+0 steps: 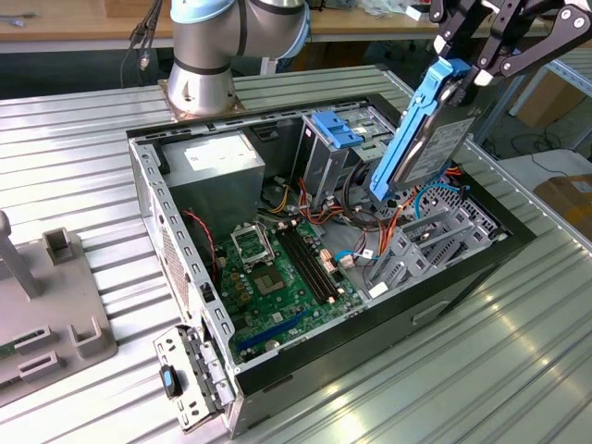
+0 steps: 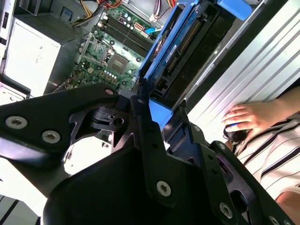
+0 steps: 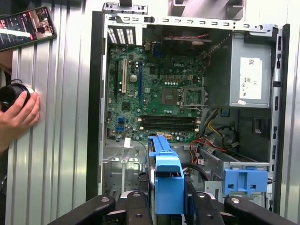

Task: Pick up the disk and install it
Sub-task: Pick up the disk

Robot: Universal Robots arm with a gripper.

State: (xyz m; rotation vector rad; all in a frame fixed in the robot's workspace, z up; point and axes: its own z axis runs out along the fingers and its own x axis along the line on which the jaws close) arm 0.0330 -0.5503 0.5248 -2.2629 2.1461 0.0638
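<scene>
You have the large open computer case [image 1: 153,194] of black and grey metal lying under the claw, with its green board showing. I judge the picking is done and the installing is not yet done. The silver-grey rectangular disk [image 1: 433,139] with blue plastic rails hangs tilted just below the black claw [image 1: 467,69]. The claw is clenched on the disk's upper end, above the case's inside.

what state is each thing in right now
computer case: on its side, panel off, inside exposed
disk: in the air, tilted, over the computer case, not seated
gripper: shut on the disk's upper end
blue latch: on the drive cage, apart from the disk
hand: resting on a dark round object
phone: screen lit
</scene>
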